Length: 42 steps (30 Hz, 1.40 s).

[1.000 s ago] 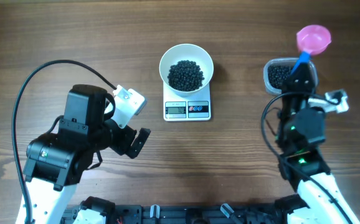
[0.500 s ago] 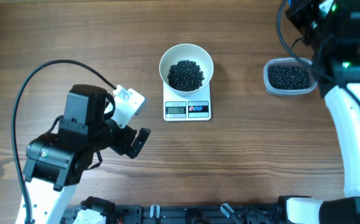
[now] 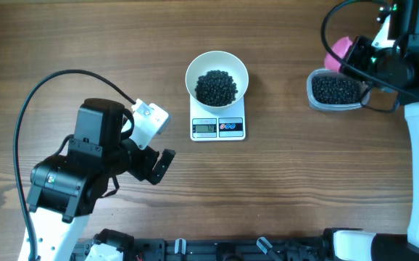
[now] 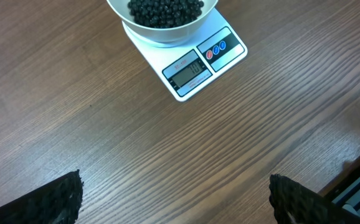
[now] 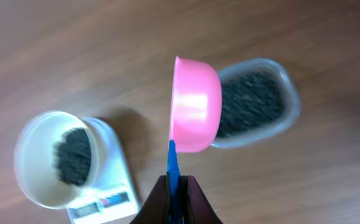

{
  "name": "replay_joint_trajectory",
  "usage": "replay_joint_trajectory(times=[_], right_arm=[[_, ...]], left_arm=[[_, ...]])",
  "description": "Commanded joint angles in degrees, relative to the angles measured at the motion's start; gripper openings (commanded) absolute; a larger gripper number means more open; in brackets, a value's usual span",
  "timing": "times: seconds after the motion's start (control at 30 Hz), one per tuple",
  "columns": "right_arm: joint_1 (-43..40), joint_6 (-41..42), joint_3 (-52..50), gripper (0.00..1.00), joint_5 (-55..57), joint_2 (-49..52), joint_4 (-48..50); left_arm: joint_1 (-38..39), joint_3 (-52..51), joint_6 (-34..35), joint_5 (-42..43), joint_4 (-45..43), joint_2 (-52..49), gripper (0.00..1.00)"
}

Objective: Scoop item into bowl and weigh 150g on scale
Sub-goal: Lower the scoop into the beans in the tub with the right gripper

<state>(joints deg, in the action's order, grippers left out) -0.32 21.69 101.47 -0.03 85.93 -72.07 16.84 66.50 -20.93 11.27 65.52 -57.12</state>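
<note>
Well, we see our right gripper [image 5: 177,186] pinching the pink scoop [image 5: 195,112] by its blue handle [image 5: 173,163], near the tub [image 3: 312,90] at the surface's [image 3: 304,188] far right corner. The item [image 3: 216,87] is well apart from the bowl [image 3: 193,72] on the scale [image 3: 217,128]. Our left gripper [image 3: 159,165] is spread wide, holding nothing.

Grained, matt wood is shown by the surface [image 3: 289,188]; the bowl [image 3: 192,72] is finished smooth and white; clear plastic is seen in the tub [image 3: 312,91], glossy pink plastic in the scoop [image 5: 195,106]
</note>
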Motion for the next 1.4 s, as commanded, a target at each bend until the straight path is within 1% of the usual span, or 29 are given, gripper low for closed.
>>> replay_joint_trajectory(times=[0.0, 0.13, 0.2, 0.3, 0.47, 0.57, 0.67, 0.77, 0.97, 1.37], right_arm=[[-0.09, -4.66, 0.79, 0.05, 8.92, 1.66, -2.89], [0.15, -12.96, 0.42, 0.05, 9.53, 6.23, -3.50], [1.18, -15.82, 0.42, 0.05, 10.80, 9.55, -3.19], [2.58, -17.86, 0.42, 0.04, 14.25, 13.77, -2.51], [3.02, -20.04, 0.42, 0.05, 14.23, 19.17, 0.66], [3.32, -20.96, 0.42, 0.05, 16.94, 19.74, 1.05], [4.15, -23.21, 0.39, 0.05, 20.68, 19.74, -1.79], [5.05, -23.23, 0.39, 0.05, 25.29, 19.91, -2.71], [5.29, -23.23, 0.13, 0.05, 28.28, 22.53, -2.80], [5.31, -20.33, 0.09, 0.05, 29.29, 29.94, -1.84]], left_arm=[[-0.39, 1.01, -1.16, 0.90, -0.13, 0.00, 1.00], [-0.39, 1.01, -1.16, 0.90, -0.13, 0.00, 1.00], [-0.39, 1.01, -1.16, 0.90, -0.13, 0.00, 1.00], [-0.39, 1.01, -1.16, 0.90, -0.13, 0.00, 1.00], [-0.39, 1.01, -1.16, 0.90, -0.13, 0.00, 1.00], [-0.39, 1.01, -1.18, 0.90, -0.13, 0.00, 1.00], [-0.39, 1.01, -1.16, 0.90, -0.13, 0.00, 1.00], [-0.39, 1.01, -1.18, 0.90, -0.13, 0.00, 1.00], [-0.39, 1.01, -1.18, 0.90, -0.13, 0.00, 1.00], [-0.39, 1.01, -1.16, 0.90, -0.13, 0.00, 1.00]])
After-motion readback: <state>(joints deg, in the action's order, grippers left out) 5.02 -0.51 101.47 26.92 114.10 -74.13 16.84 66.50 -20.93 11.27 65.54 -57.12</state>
